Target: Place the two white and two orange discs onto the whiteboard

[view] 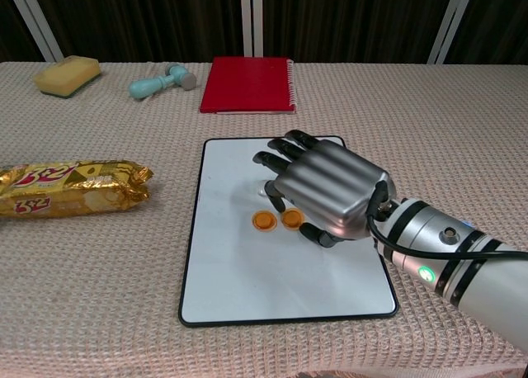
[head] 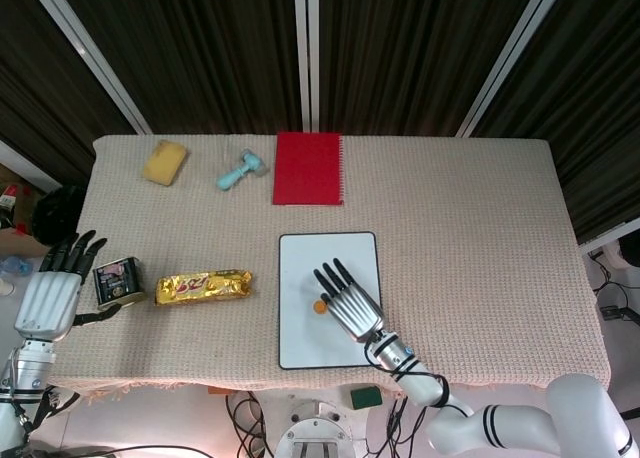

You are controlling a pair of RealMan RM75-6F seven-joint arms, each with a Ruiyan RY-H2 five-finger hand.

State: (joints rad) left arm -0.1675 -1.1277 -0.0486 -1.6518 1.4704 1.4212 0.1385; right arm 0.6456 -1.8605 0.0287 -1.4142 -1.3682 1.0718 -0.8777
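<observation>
The whiteboard (head: pixel 300 253) (view: pixel 231 172) lies flat at the table's front middle. My right hand (head: pixel 348 300) (view: pixel 318 184) hovers low over its centre, palm down with the fingers curled. One orange disc (head: pixel 319 305) (view: pixel 264 221) lies free on the board. A second orange disc (view: pixel 291 219) sits right beside it, between my right thumb and a fingertip, low at the board's surface. The white discs are hidden under that hand. My left hand (head: pixel 45 293) rests open at the table's left edge, next to a tin can (head: pixel 117 282).
A red notebook (head: pixel 309 168) (view: pixel 247 85) lies just behind the board. A teal tool (head: pixel 240 170) (view: pixel 161 81) and a yellow sponge (head: pixel 165 162) (view: pixel 66 73) are at the back left. A gold snack pack (head: pixel 203 286) (view: pixel 66 188) lies left of the board.
</observation>
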